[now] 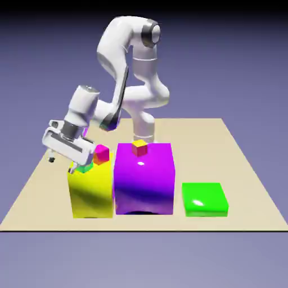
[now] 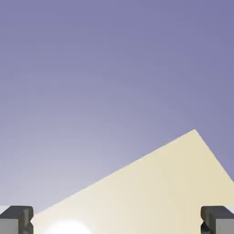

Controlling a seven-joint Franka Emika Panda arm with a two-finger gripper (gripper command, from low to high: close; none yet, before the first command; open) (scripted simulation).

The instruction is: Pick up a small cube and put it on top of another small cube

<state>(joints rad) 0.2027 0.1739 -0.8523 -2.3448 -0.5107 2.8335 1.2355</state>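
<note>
Gripper (image 1: 62,166) spread and empty, tilted outward; still the approach step: it must swing back over the tiny magenta-pink cube (image 1: 102,154) and straighten.

I count three small cubes: one magenta (image 1: 102,154), one cyan (image 1: 85,167), one orange (image 1: 139,148) by the purple block's far edge. I make it three big blocks: yellow (image 1: 91,194), purple (image 1: 144,185), green (image 1: 205,198). One arm (image 1: 145,95), one table (image 1: 247,211). A magenta sliver (image 1: 85,132) behind the arm may be another thing; I can't tell.
</note>
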